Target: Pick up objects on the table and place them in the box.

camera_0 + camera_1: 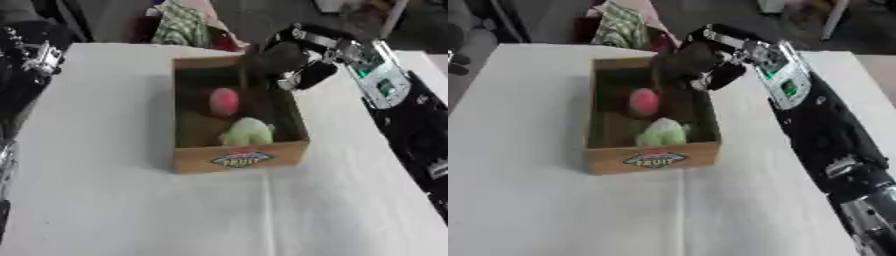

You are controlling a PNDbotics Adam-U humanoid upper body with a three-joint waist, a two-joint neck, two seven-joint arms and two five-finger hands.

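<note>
My right hand [684,62] hangs over the box's [238,159] far corner at upper centre, fingers curled round something dark (I can't identify it); pink and green objects lie inside, white table [105,200] beneath.

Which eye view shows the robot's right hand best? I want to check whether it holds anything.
The right eye view: the right hand and more of its arm show, over the box at its far right corner. The left eye view crops the arm. Both show the fingers curled round something dark.
</note>
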